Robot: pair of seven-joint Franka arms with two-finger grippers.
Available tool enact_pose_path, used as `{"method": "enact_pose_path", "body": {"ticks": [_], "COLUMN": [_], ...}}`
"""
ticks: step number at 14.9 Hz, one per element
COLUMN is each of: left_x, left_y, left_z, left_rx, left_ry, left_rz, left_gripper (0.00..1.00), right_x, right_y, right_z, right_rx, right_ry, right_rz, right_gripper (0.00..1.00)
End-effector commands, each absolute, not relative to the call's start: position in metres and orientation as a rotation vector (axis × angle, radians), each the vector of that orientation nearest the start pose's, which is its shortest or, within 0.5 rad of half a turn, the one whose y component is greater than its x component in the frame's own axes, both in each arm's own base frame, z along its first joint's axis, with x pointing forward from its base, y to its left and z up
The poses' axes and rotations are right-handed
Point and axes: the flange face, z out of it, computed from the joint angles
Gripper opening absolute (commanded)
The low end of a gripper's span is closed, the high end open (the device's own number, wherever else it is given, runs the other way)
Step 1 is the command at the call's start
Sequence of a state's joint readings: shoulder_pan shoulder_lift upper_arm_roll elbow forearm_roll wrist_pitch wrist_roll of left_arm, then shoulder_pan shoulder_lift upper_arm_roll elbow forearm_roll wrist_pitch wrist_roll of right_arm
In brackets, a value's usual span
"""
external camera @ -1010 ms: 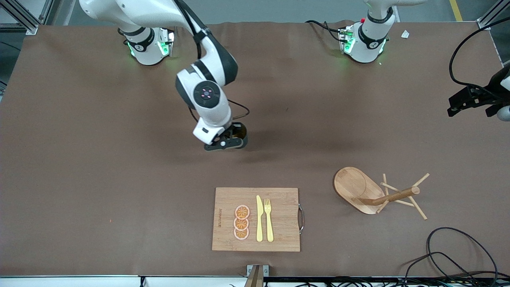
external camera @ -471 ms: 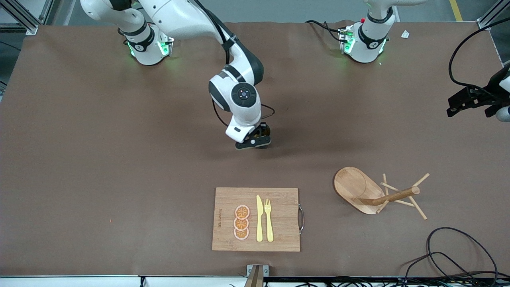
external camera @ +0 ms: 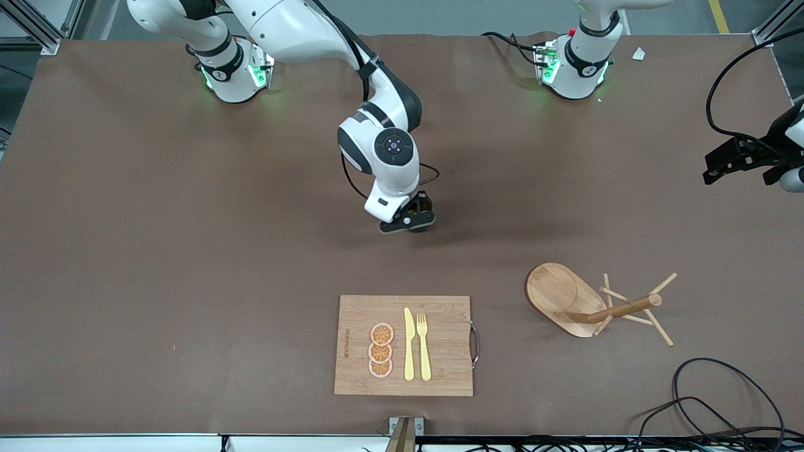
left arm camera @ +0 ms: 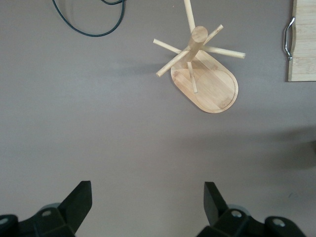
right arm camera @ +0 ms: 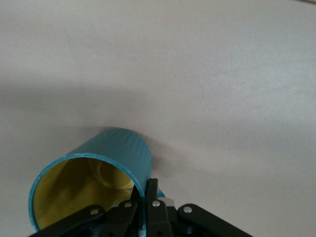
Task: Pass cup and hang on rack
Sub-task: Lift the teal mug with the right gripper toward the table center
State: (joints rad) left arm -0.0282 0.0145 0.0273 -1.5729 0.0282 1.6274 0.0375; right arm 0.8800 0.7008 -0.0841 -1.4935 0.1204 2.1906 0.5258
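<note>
The cup (right arm camera: pixel 118 153) is teal outside and yellow inside, tilted just above the brown table. My right gripper (right arm camera: pixel 146 190) is shut on its rim wall, one finger inside and one outside. In the front view the right gripper (external camera: pixel 411 220) hangs over the table's middle and covers most of the cup (external camera: pixel 423 203). The rack (external camera: pixel 565 298), a light wooden mug tree on an oval base, stands toward the left arm's end of the table. My left gripper (external camera: pixel 728 163) waits open and empty at that end. In its wrist view the rack (left arm camera: pixel 207 84) is well clear of the fingers (left arm camera: pixel 79 197).
A bamboo cutting board (external camera: pixel 440 314) with orange slices (external camera: pixel 380 350), a yellow knife (external camera: pixel 409 345) and a fork (external camera: pixel 423 345) lies near the front edge. A black cable (external camera: pixel 710 389) loops at the front corner by the rack.
My right arm has carried the cup sideways over the table toward the left arm's end, slowing in the last half second. The left arm has barely moved.
</note>
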Motion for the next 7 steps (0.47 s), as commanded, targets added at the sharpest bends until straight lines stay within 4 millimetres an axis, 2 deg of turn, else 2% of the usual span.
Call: {"method": "enact_pose_path", "body": {"ticks": [1, 4, 6, 7], "left_x": [0.565, 0.567, 0.568, 0.568], "left_y": [0.003, 0.005, 0.006, 0.006], "left_z": [0.623, 0.616, 0.613, 0.613], "left_rx": [-3.118, -3.108, -3.107, -3.107], "left_ry": [0.051, 0.043, -0.012, -0.043], "left_rz": [-0.069, -0.049, -0.036, -0.036], "left_gripper": [1.00, 1.00, 1.00, 1.00], "right_x": [0.497, 0.501, 0.502, 0.508], "right_y": [0.520, 0.515, 0.513, 0.505], "right_z": [0.284, 0.306, 0.311, 0.324], "right_rx": [-3.080, -3.080, -3.079, -3.080], "right_ry": [-0.322, -0.319, -0.316, -0.295], "right_rz": [0.071, 0.078, 0.073, 0.074], "right_gripper": [1.00, 1.00, 1.00, 1.00]}}
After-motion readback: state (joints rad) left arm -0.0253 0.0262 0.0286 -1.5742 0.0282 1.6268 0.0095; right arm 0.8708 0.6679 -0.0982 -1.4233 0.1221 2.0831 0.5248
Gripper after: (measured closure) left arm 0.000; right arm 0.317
